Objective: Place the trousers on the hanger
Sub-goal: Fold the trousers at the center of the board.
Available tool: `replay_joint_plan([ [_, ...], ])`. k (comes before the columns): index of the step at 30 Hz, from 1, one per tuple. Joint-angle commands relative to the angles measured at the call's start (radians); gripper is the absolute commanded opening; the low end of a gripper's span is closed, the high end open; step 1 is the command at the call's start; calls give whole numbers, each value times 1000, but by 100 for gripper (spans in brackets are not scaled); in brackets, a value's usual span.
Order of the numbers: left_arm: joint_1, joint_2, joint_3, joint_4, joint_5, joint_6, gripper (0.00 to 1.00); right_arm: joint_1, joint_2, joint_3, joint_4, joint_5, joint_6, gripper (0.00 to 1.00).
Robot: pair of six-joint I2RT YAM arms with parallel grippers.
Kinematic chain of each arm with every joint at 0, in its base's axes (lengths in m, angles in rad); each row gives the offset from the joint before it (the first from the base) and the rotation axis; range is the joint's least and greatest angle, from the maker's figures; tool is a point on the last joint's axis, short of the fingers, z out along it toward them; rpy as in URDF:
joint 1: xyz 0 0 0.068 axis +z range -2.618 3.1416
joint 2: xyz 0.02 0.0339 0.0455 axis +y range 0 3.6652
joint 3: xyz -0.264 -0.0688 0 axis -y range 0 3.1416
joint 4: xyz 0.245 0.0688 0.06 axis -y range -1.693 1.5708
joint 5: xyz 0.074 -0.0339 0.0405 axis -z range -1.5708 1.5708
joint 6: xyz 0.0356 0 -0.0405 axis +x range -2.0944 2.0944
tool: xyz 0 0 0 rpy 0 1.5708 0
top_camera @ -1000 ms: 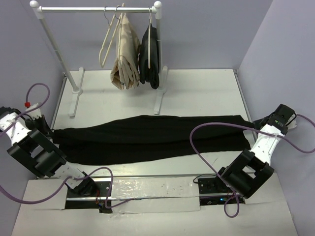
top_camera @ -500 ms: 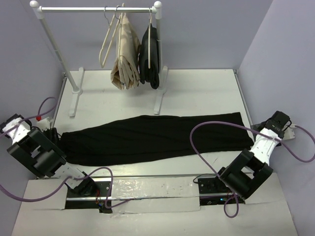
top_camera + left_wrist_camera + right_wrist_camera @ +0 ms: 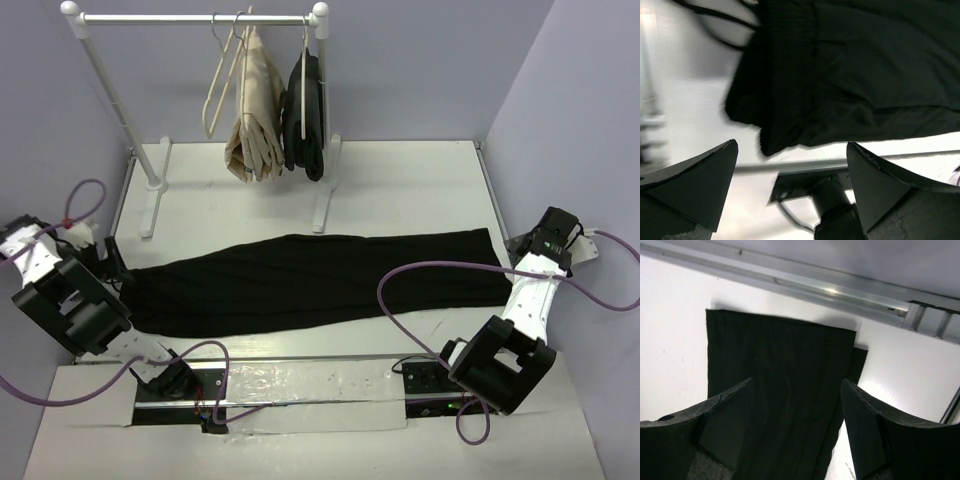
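White table (image 3: 400, 190) bears the trousers (image 3: 320, 280) flat; left gripper (image 3: 791, 144) and right gripper (image 3: 796, 382) gape empty over their ends, seemingly untouching.

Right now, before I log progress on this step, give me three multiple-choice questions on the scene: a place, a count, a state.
1. Where do the trousers lie? A. over the rail B. flat on the table C. in a hand's grip
2. How many garments hang on the rack? A. one B. four C. two
3. How is the left hand? A. open, empty B. shut on cloth C. shut on a hanger
1 B: they lie stretched across it. 2 C: beige trousers and a small black garment. 3 A: its fingers stand apart, gripping nothing.
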Motion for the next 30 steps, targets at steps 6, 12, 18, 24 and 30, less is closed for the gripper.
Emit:
replay_joint_plan([
  [6, -67, 45, -231, 292, -161, -102, 99, 73, 16, -30, 22, -32, -4, 77],
  [12, -69, 65, -306, 434, -238, -91, 99, 116, 14, -66, 41, -53, -1, 77],
  [18, -69, 97, -367, 502, -229, -68, 89, 147, 42, -80, 58, -90, -8, 75],
  [24, -52, 103, -370, 487, -172, -77, 42, 186, 22, -70, 81, -96, -1, 75],
  [30, -27, 83, -335, 481, -202, -52, 0, 223, 22, -71, 98, -99, 2, 74],
])
